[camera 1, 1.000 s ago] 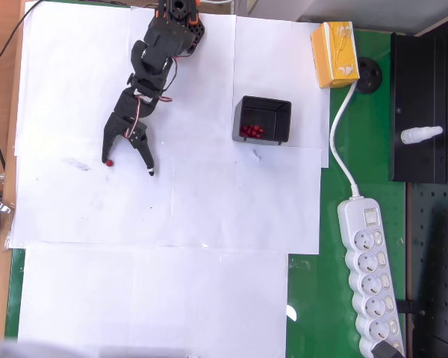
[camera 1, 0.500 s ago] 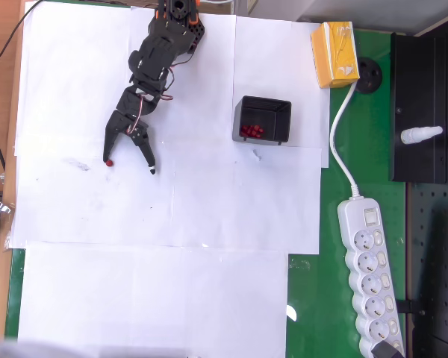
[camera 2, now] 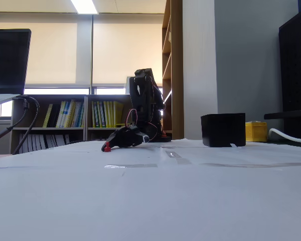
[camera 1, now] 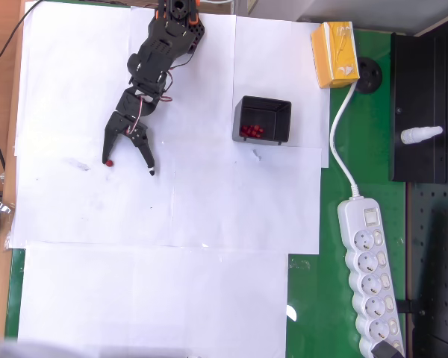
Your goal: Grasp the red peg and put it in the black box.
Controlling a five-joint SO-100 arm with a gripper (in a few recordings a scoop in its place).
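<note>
on white paper sheets [camera 1: 209,201] over green table [camera 1: 313,298], bookshelves [camera 2: 85,118] behind

Red peg [camera 1: 107,162] at one fingertip, jaws spread, black box [camera 1: 262,120] apart

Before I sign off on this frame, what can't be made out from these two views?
- Whether the gripper touches the red peg: overhead view, too small; fixed view, fingertip overlaps it.
- Number of pegs in the black box: overhead view, they clump together; fixed view, the wall hides them.
- Power strip: cut off by the bottom edge.
</note>
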